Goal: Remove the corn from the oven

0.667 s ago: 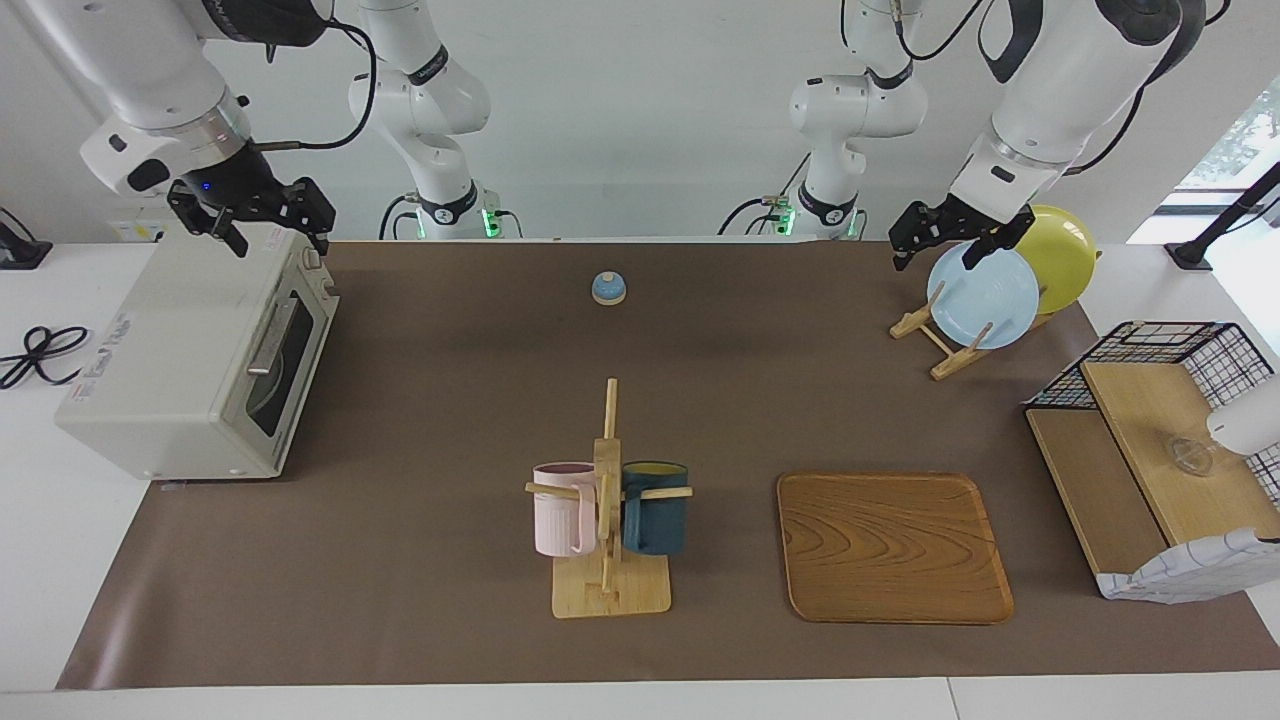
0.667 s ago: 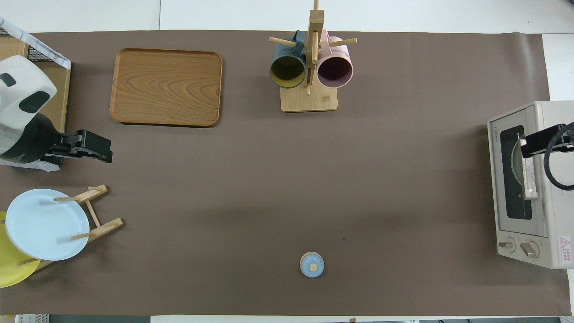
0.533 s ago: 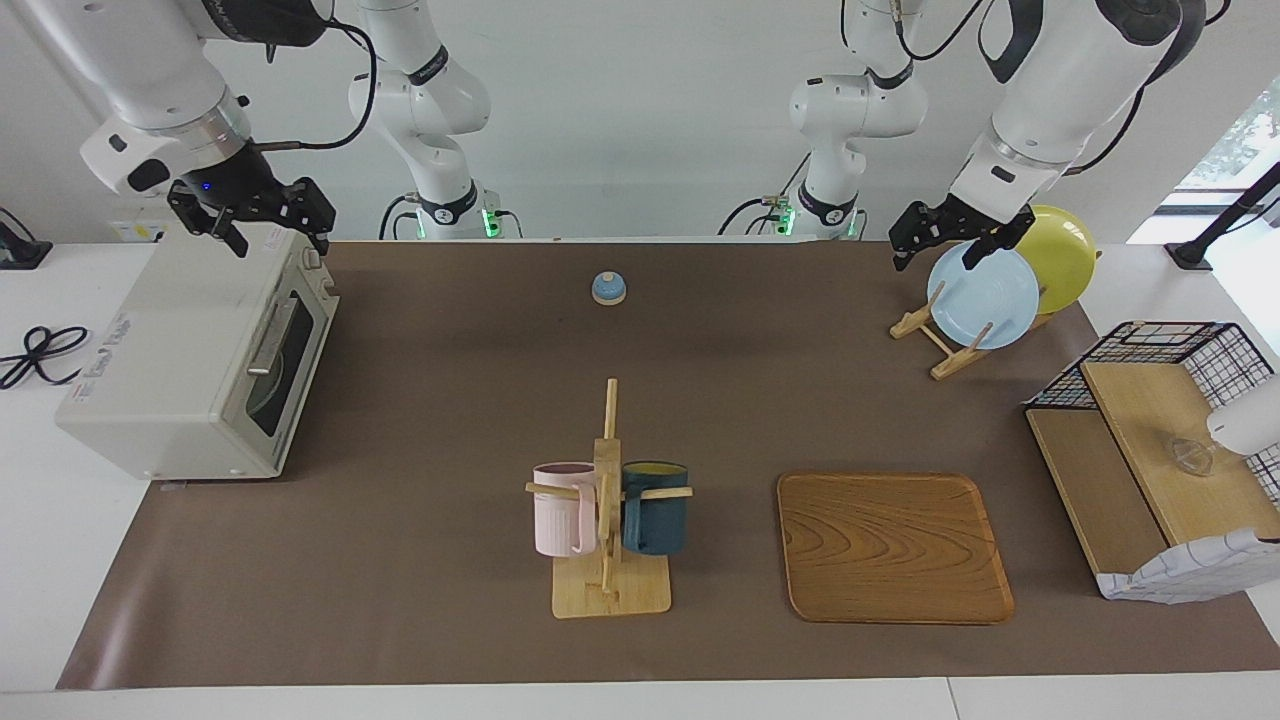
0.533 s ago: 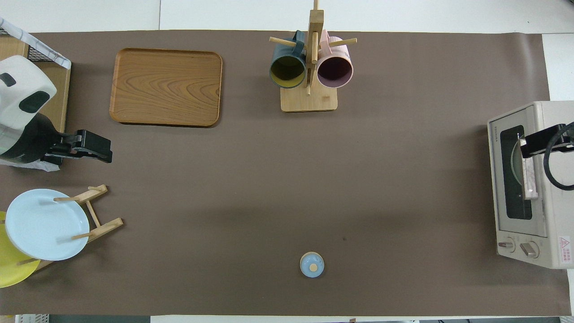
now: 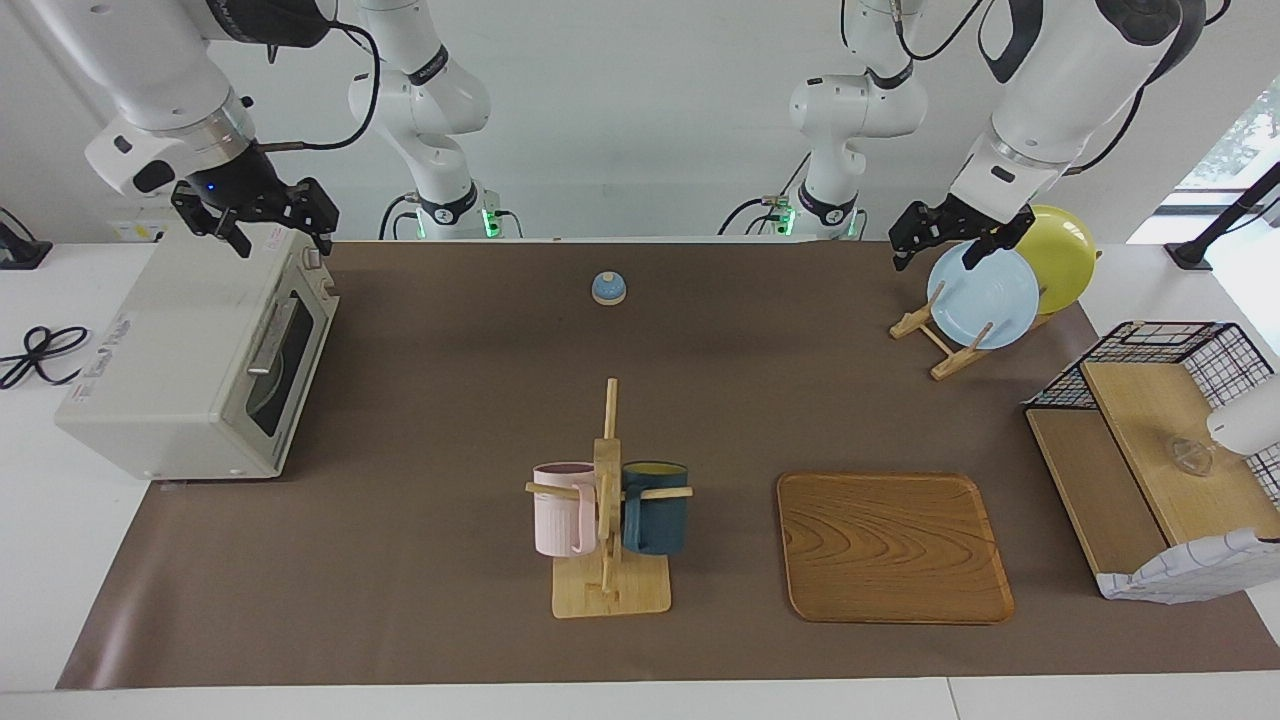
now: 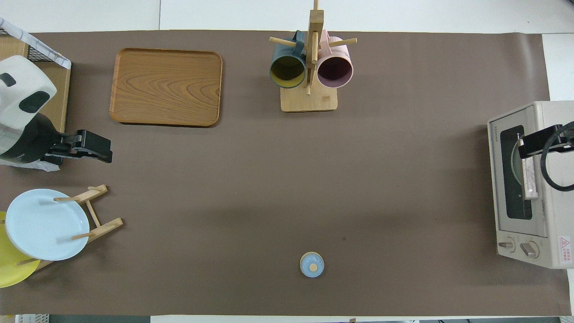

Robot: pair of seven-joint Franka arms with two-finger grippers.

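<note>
Oven door shut; opening it comes first.
Facing view: right gripper (image 5: 255,222), jaws apart and empty, over boxy off-white toaster oven (image 5: 190,350) at worktop's right-arm edge; should descend squarely onto metal bar handle (image 5: 270,336). Left gripper (image 5: 950,236), released, waits over light-blue plate (image 5: 985,296).
Overhead view: corn hidden; dark glass (image 6: 511,179) shows nothing yellow.

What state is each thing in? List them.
oven: door shut
corn: not visible
right gripper: open, over the oven
left gripper: open, raised by the plate rack, waiting
pink mug: hung on mug rack
blue mug: hung on mug rack
light blue plate: upright in plate rack
yellow plate: upright in plate rack
</note>
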